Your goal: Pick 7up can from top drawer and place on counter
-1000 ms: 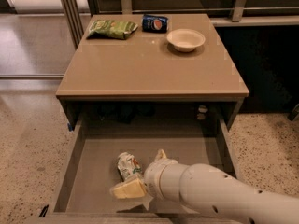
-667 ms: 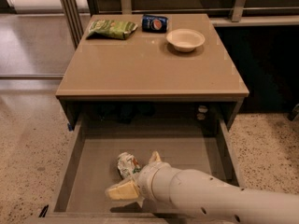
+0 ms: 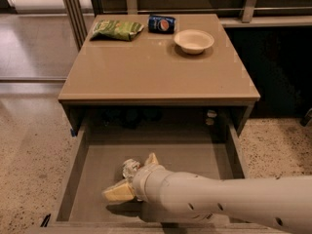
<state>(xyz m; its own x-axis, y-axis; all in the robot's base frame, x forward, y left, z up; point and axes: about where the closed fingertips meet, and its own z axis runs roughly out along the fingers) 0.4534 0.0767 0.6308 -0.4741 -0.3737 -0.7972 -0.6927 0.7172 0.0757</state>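
The 7up can [image 3: 130, 168] lies crumpled on the flat bottom of the open top drawer [image 3: 195, 152], left of centre. My gripper [image 3: 135, 176] reaches into the drawer from the lower right. It is open, with one yellowish finger [image 3: 118, 193] in front of the can and the other [image 3: 152, 159] behind and to the right of it. The can sits between the fingers, close to the wrist. The tan counter [image 3: 156, 69] is above the drawer.
On the counter's far edge are a green chip bag [image 3: 117, 29], a dark blue Pepsi can [image 3: 162, 24] and a white bowl [image 3: 194, 40]. My white arm [image 3: 229, 201] covers the drawer's front right. Speckled floor [image 3: 29, 145] lies on both sides.
My gripper has moved left across the drawer. The can has not moved.
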